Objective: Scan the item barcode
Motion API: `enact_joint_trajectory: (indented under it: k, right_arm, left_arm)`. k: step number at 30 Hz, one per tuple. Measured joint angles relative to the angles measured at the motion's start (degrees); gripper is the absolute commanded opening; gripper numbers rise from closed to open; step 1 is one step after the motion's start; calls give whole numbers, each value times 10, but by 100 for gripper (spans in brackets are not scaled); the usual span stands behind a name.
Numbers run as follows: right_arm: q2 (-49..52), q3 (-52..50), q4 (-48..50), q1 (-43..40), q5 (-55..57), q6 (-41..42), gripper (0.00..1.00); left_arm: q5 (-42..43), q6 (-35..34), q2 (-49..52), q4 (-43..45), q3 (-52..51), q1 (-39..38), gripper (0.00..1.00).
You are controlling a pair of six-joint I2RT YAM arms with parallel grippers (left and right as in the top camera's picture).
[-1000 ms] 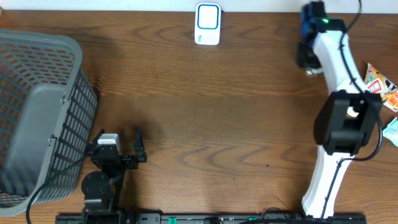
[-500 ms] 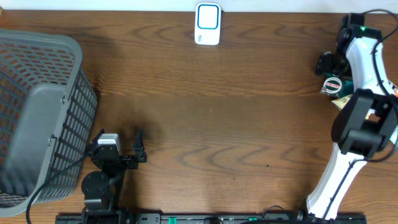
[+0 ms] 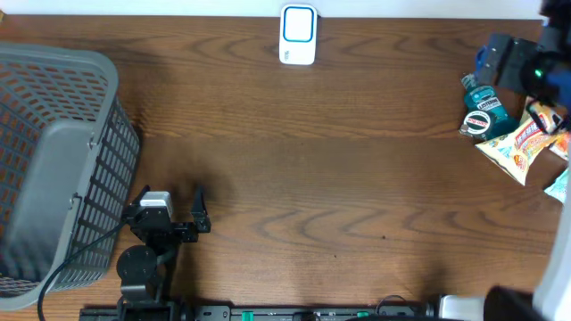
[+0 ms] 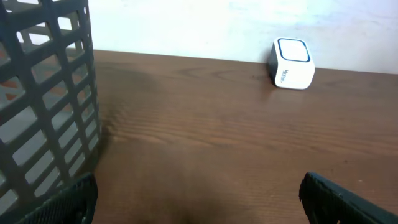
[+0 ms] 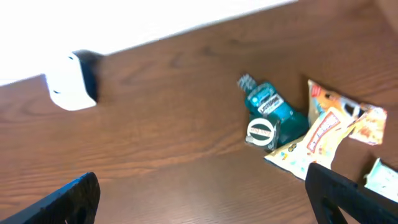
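1 basket (image 3: 62,55), 1 scanner (image 3: 297,34), 1 bottle (image 3: 483,109), 2 snack bags (image 3: 510,148), 1 pale pkt (image 3: 560,185)

On your left stands a gray plastic basket (image 3: 109,169), its walls an open lattice of slots and its floor solid gray. It rests on the brown wood-grain surface (image 3: 312,178) and runs out past the left edge of the overhead view. In the left wrist view you see one corner of it close up, upright, with pale light showing through the slots. A white wall (image 4: 186,25) rises along the far edge of the surface.
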Motion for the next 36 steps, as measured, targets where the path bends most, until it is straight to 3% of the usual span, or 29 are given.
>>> enact_joint_trajectory:
  k: [4,12,20,26,36]
  right_arm:
    - [-46,0,-4,0,-5,-2,99]
    - [-116,0,-105,0,11,-16,99]
    - [-182,-50,-20,0,14,-19,99]
    - [-331,-223,101,0,16,-20,99]
    - [-671,-616,329,0,18,-13,99]
  left_arm:
    - [0,0,0,0,0,0,100]
    - [0,0,0,0,0,0,100]
    - [0,0,0,0,0,0,100]
    - [0,0,0,0,0,0,100]
    - [0,0,0,0,0,0,100]
